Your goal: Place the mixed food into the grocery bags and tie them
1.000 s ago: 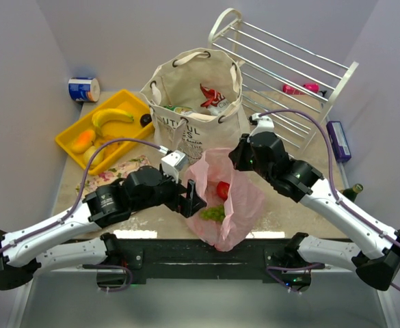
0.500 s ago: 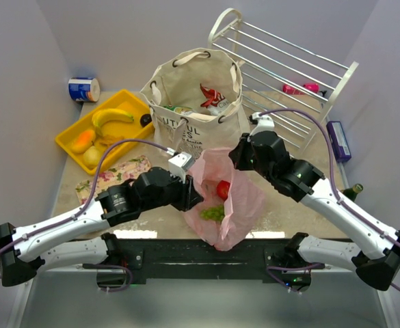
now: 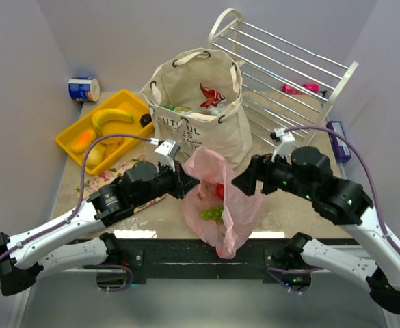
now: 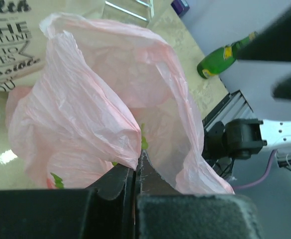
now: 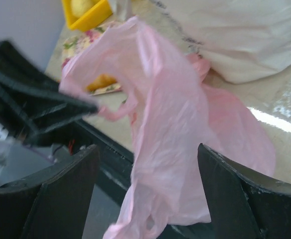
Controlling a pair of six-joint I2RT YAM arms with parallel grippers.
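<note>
Near front edge of table (image 3: 286, 213), we noted left gripper (image 4: 137, 172) newly clamped on pink bag (image 3: 217, 198) rim; right gripper (image 5: 146, 149) had released, fingers apart, drawn back. We judged handover complete, tying pending.

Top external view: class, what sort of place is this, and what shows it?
Probably a robot test cell staged for grocery packing: plain walls box in a table, a left arm and right arm are bolted at its near edge, with props like a canvas tote.
</note>
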